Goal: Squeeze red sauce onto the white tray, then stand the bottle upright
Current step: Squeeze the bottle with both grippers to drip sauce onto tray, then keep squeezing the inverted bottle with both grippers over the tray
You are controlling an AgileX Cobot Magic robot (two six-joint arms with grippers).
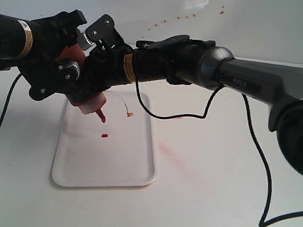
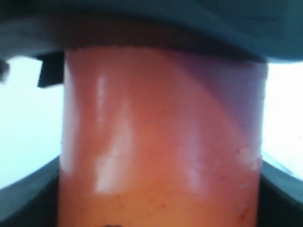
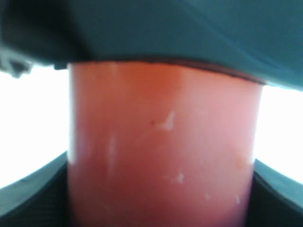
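White tabletop point(image 1: 210, 215) carries the white tray point(image 1: 126, 161) – squeezing is the step in hand: the bottle point(image 1: 91, 104), a translucent red-tinted cylinder, hangs nozzle-down over the tray's far end, the left gripper point(image 1: 65, 74) and right gripper point(image 1: 95, 53) both pinching its smooth wall. One glossy round blob of red sauce point(image 1: 105, 135) lies beneath; next, probably, the bottle must be turned nozzle-up and set down

White table point(image 1: 210, 215), pale pink smear point(image 1: 169, 152) on it, reddish specks point(image 1: 167, 21) on wall point(image 1: 269, 23)
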